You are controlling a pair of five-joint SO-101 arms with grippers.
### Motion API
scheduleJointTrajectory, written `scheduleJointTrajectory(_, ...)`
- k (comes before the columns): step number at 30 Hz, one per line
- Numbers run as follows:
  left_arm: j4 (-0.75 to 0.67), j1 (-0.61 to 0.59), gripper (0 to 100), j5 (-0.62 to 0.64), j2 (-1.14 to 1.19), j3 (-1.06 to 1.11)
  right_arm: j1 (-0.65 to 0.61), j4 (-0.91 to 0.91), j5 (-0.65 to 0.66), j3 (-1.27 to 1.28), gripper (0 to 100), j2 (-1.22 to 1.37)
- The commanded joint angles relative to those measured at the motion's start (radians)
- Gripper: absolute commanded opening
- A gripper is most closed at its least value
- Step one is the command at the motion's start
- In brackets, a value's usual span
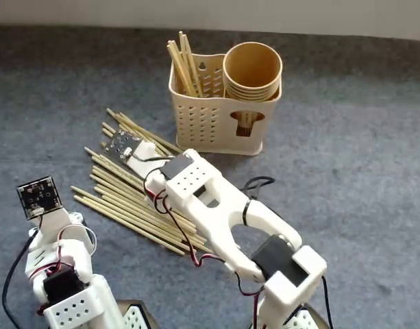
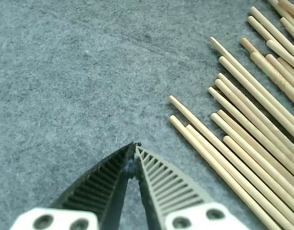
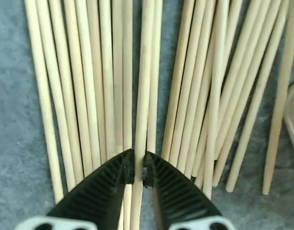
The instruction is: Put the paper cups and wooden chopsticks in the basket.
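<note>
Pinching one chopstick [image 3: 146, 72] in the pile [image 1: 127, 192], my right jaws grasp it; I see left jaws clenched, empty.

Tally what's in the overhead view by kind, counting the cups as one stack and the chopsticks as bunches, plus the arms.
Basket: 1
Paper cup stack: 1
Chopstick bunches: 2, upright bunch in the basket, loose pile beside it
Robot arms: 2, left arm, right arm
Total: 6

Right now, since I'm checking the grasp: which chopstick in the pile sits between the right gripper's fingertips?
The middle chopstick, which runs between the tips of the right gripper and on beneath it; the others lie off to either side.
</note>
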Motion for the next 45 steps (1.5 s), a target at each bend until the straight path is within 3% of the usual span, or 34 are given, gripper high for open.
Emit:
scheduleJointTrajectory(1,-0.017,-0.008,1,-0.008,-0.013,0.021,0.016,0.044,-0.008,-0.039,0.6,-0.111)
scheduleJointTrajectory(17,-0.017,-0.008,1,-0.009,-0.013,0.021,0.033,0.104,-0.011,-0.050,0.6,-0.163)
scheduleJointTrajectory(21,-0.017,-0.008,1,-0.009,-0.013,0.021,0.042,0.157,-0.075,-0.053,0.6,-0.176)
scheduleJointTrajectory(35,-0.017,-0.008,1,-0.009,-0.013,0.021,0.091,0.153,-0.086,0.013,0.6,-0.631)
scheduleJointTrajectory(40,-0.017,-0.008,1,-0.009,-0.013,0.021,0.091,0.119,-0.229,0.050,0.6,-0.754)
scheduleJointTrajectory(45,-0.017,-0.008,1,-0.009,-0.013,0.021,0.093,0.030,-0.253,0.107,0.6,-0.857)
